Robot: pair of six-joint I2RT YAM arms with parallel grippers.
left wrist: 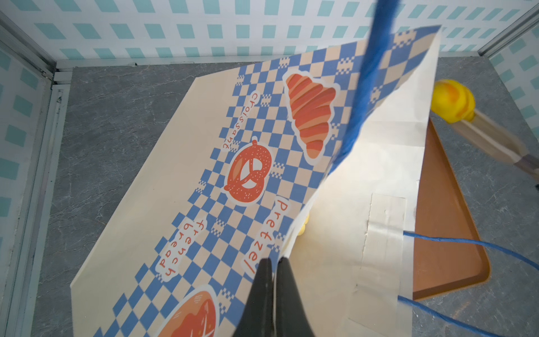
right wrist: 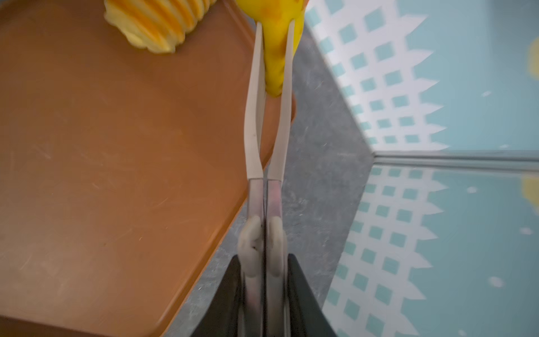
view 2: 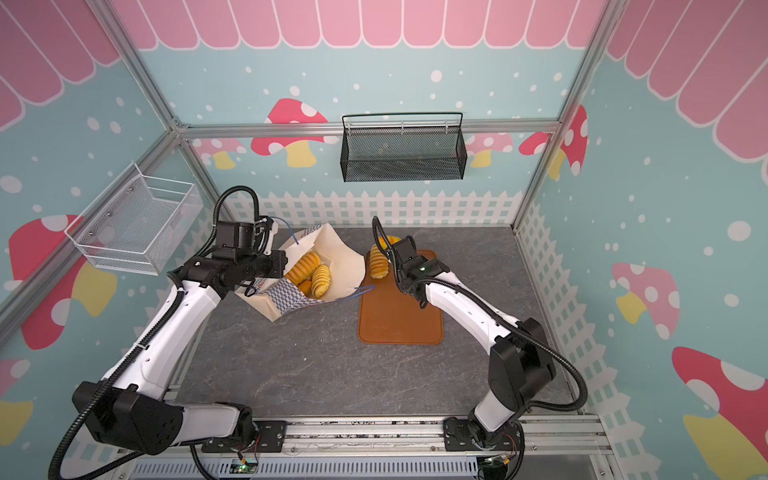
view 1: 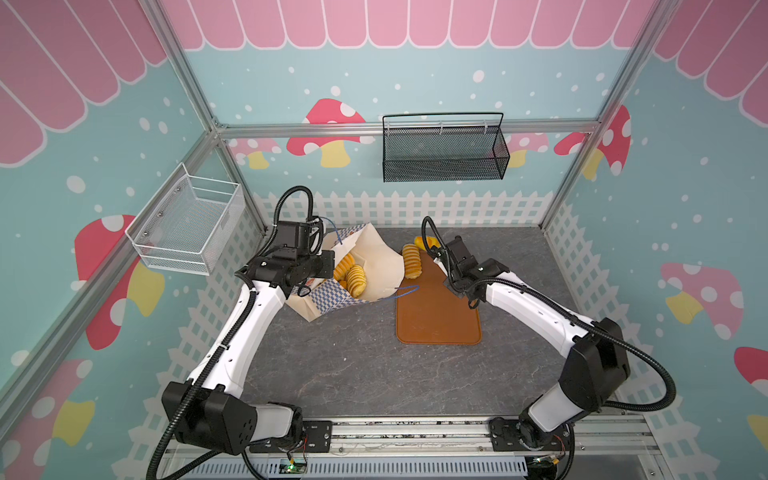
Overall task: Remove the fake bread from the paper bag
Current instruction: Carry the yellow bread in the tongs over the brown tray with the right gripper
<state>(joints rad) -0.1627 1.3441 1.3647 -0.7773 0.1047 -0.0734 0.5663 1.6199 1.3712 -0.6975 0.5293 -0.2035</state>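
The paper bag (view 1: pixel 380 253) (view 2: pixel 343 251) lies tipped on the grey table with its mouth open. Three ridged pieces of fake bread (view 1: pixel 351 274) (view 2: pixel 315 274) show inside it. My left gripper (left wrist: pixel 274 261) (view 1: pixel 329 262) is shut on the bag's rim next to the checkered band (left wrist: pixel 204 175). My right gripper (right wrist: pixel 264 259) (view 1: pixel 441 254) is shut on beige tongs (right wrist: pixel 256 131) (left wrist: pixel 490 140). The tong tips pinch a yellow bread piece (right wrist: pixel 277 43) (left wrist: pixel 452 100) (view 1: pixel 424 241) over the far end of the brown tray (view 1: pixel 436 316) (right wrist: pixel 102 146). A ridged loaf (view 1: pixel 411 261) (view 2: pixel 379 262) (right wrist: pixel 157 23) lies on that tray.
A blue cord handle (view 1: pixel 407 291) of the bag lies over the tray's left edge. A black mesh basket (view 1: pixel 444 153) hangs on the back wall and a white wire basket (view 1: pixel 187 224) on the left wall. Picket-fence walls close in the table.
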